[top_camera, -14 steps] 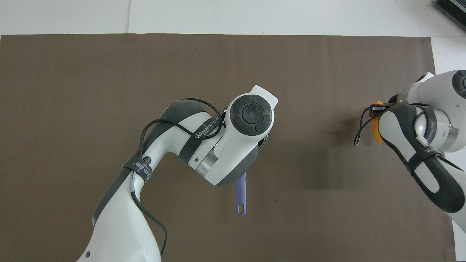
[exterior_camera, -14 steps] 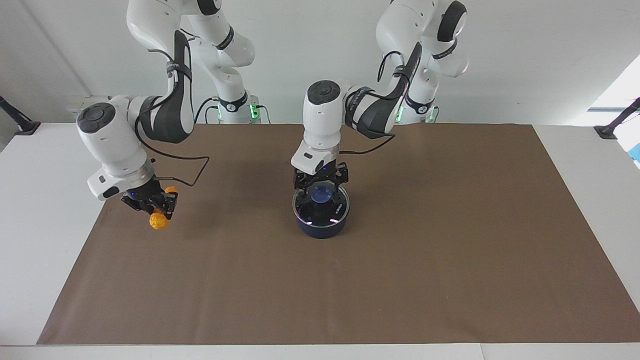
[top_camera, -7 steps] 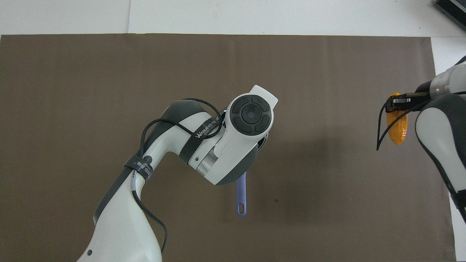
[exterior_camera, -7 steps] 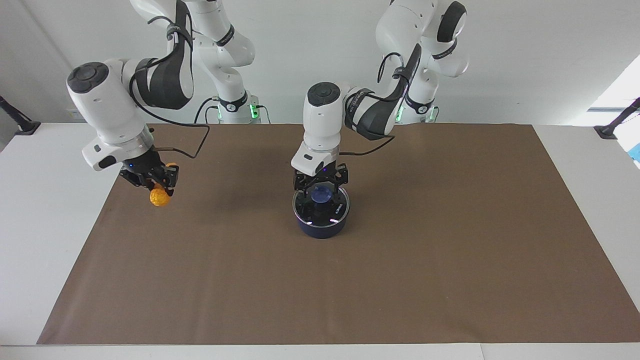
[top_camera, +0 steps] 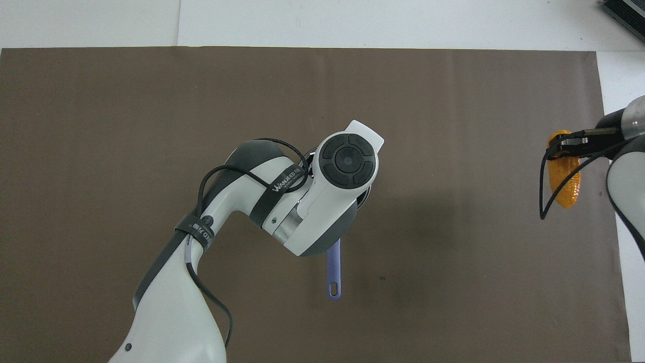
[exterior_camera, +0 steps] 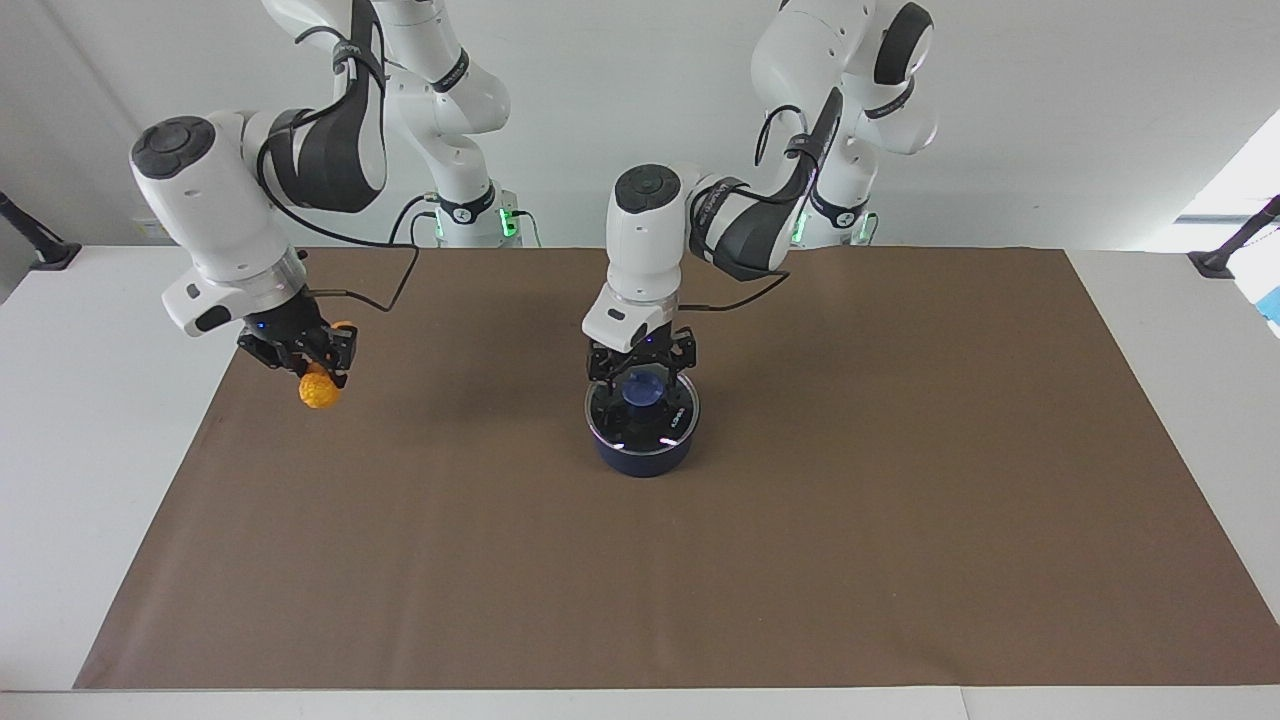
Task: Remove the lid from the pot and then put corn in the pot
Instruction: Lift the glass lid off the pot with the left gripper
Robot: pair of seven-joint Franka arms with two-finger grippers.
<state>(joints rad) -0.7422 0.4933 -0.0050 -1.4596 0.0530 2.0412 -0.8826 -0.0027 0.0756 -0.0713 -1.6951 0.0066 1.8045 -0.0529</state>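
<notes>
The dark blue pot (exterior_camera: 645, 455) stands mid-mat with the glass lid (exterior_camera: 628, 425) on it. My left gripper (exterior_camera: 642, 376) is down over the lid, open, with one finger on each side of the blue knob (exterior_camera: 645, 389). In the overhead view the left arm covers the pot, and only the pot's handle (top_camera: 333, 272) shows, pointing toward the robots. My right gripper (exterior_camera: 308, 362) is shut on the yellow-orange corn (exterior_camera: 319, 393) and holds it in the air over the mat's edge at the right arm's end. The corn also shows in the overhead view (top_camera: 564, 181), below the right gripper (top_camera: 568, 144).
A brown mat (exterior_camera: 800, 560) covers most of the white table (exterior_camera: 60, 450). A dark object (top_camera: 627, 12) lies at the table's corner farthest from the robots, at the right arm's end.
My right gripper has risen with the corn, lifting it off the mat and shifting it slightly toward the right arm's end. The left arm, lid and pot have not moved.
</notes>
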